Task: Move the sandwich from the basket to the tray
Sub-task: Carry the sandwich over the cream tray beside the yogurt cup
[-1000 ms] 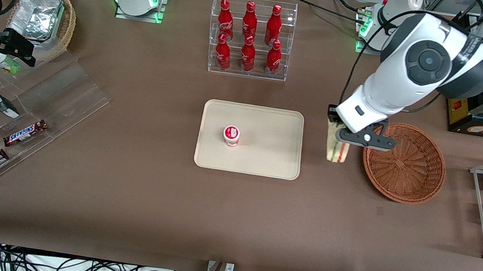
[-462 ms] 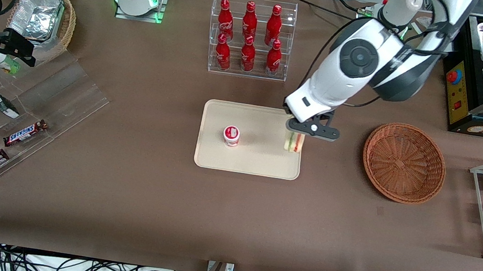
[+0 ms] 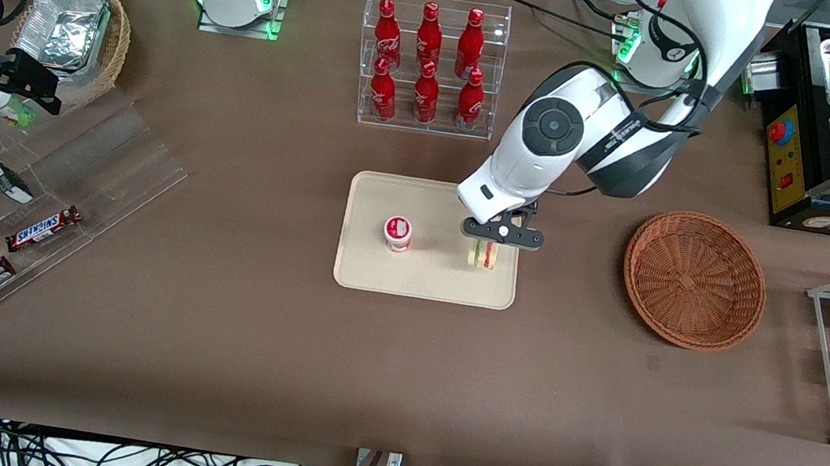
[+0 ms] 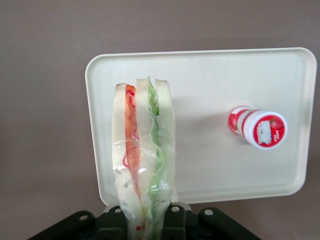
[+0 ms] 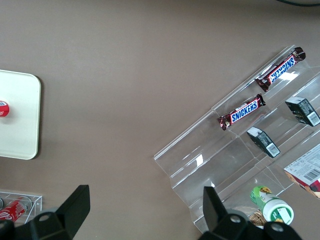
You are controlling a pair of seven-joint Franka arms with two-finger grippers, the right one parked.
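Tray (image 3: 425, 275): the landmark, holding a small red-capped cup (image 3: 397, 232).
Basket (image 3: 694, 279): beside the tray, emptied.
Gripper (image 3: 492, 235): above the tray, clamped on the sandwich (image 3: 483, 255).
Progress: transfer apparently done; lowering and release remain.
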